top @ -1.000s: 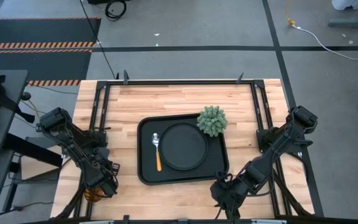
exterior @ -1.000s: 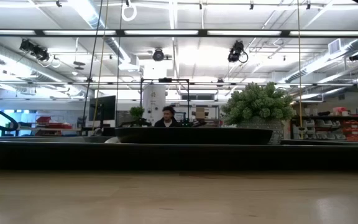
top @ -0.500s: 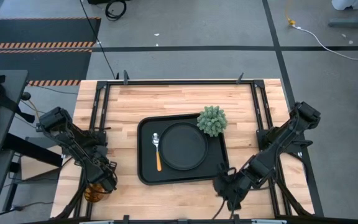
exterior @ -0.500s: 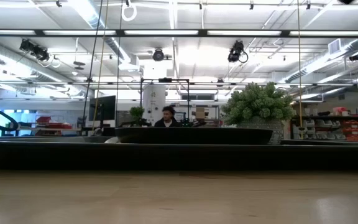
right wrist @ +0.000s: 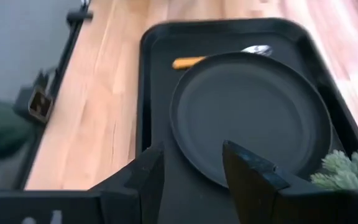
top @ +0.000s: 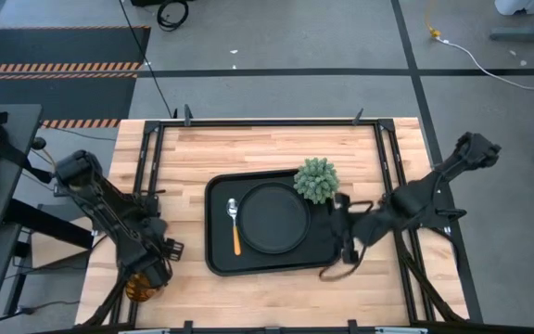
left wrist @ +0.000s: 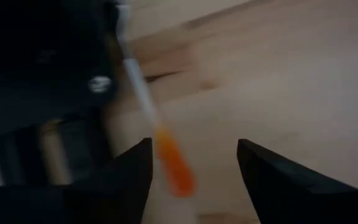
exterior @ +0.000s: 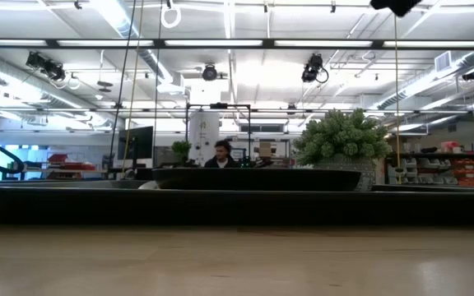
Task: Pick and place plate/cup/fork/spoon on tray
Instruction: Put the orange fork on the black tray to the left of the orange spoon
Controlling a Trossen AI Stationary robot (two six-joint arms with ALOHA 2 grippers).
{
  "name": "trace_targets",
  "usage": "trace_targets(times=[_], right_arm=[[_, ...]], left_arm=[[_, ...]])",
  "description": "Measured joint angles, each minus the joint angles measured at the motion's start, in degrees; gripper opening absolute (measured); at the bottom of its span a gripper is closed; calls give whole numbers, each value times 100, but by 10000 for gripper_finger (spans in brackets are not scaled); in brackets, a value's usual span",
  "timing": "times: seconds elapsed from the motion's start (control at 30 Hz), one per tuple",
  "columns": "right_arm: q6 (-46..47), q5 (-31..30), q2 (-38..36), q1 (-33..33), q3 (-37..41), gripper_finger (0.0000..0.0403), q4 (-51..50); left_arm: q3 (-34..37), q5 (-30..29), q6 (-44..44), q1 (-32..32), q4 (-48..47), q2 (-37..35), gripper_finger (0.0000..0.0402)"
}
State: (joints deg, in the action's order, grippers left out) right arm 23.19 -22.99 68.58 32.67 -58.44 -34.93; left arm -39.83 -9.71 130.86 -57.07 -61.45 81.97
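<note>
Left claw [left wrist: 192,144] open, empty, near surface's front-left corner. Fork [left wrist: 173,163] on surface just ahead between fingers, long axis running away. Right claw [right wrist: 192,148] open, empty, over tray [right wrist: 149,74].

A butcher-block wooden table [top: 184,167] of pale planks, framed by black metal rails along its edges, carries the things. Near its middle lies the large black rectangular tray [top: 219,260], its long side running across the table; in the low view [exterior: 72,205] its rim shows as a dark band across the wood. Just beside the tray's far right corner stands a small green potted plant [top: 316,179], overlapping that corner from above. At the table's near left edge the fork [left wrist: 166,158] with its red-orange handle lies on the bare wood, well apart from the tray
</note>
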Motion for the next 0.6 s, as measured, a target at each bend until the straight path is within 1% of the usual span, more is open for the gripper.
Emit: trace_targets(times=[0.07, 0.1, 0.2, 0.3, 0.37, 0.5, 0.6], right_arm=[[158, 8, -309, -50, 244, 167, 147], [193, 32, -434, -56, 351, 167, 227], [211, 53, -691, -55, 555, 167, 319], [204, 55, -790, -93, 639, 167, 403], [101, 59, -784, -135, 643, 167, 415], [-178, 223, -743, -208, 645, 167, 415], [-294, 424, -676, -250, 648, 167, 363]], left_arm=[[-2, -234, 63, -92, 154, -51, 245], [-2, -230, 77, -126, 192, -63, 246], [-2, 4, 143, -167, 172, -65, 243], [-2, 111, 188, -126, 52, -65, 235], [-2, 308, 202, -38, -104, -65, 230], [-2, 935, 238, 163, -765, -65, 223], [11, 1081, 242, 326, -883, -65, 222]])
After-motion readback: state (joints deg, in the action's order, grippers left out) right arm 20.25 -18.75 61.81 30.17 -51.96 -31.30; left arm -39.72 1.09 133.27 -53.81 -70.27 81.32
